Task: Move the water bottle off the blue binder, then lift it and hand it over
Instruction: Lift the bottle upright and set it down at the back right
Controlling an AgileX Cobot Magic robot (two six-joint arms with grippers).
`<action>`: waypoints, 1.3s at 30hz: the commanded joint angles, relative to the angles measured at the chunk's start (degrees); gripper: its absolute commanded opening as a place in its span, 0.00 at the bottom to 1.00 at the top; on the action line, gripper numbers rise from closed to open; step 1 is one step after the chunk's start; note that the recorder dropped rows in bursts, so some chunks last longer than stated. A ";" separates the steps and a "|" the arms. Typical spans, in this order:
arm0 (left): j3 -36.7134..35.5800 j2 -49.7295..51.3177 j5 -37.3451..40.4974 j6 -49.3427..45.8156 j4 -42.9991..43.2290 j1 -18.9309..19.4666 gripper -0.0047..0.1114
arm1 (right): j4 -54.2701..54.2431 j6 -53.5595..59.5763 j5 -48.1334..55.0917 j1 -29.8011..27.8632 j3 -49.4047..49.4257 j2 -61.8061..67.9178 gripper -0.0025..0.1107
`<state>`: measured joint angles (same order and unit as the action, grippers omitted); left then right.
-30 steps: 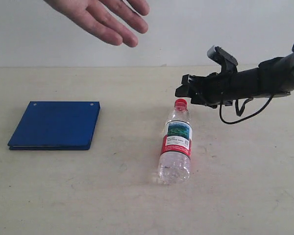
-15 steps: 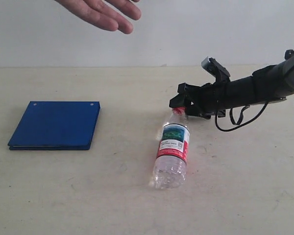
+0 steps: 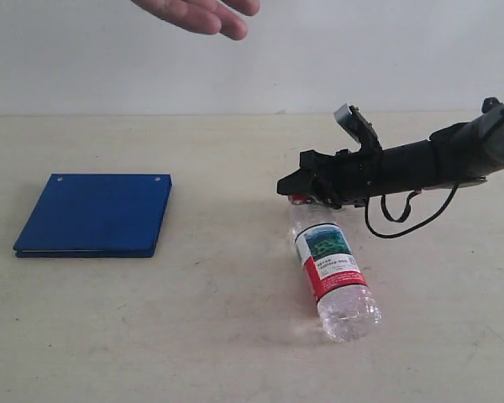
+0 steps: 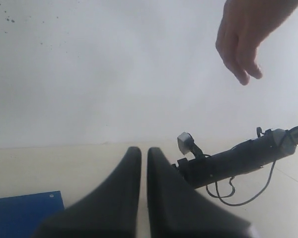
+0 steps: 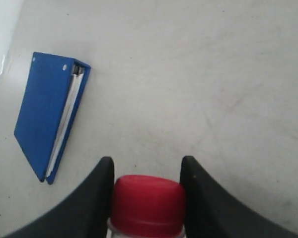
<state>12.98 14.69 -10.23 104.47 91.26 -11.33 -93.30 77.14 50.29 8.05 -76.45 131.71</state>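
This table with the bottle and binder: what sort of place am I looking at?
Probably a robot test bench: a beige table against a plain white wall, a black robot arm and just two props, a clear plastic red-capped water bottle and a flat blue binder.

Left pincer (image 4: pixel 143 151) shut empty; right pincer (image 5: pixel 147 162) gripping, its arm (image 3: pixel 428 159) stretched low.

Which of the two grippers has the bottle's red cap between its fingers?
The right gripper: its fingers press both sides of the water bottle at its red cap. The left gripper is shut, with nothing between its fingers.
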 commanded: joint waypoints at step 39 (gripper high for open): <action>-6.85 -0.22 -4.56 0.41 5.19 0.22 0.08 | -4.77 38.37 4.80 -10.91 0.19 -25.19 0.02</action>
<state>6.39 14.69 -15.87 104.47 96.43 -11.33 -97.04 114.77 55.03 -2.58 -76.35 108.68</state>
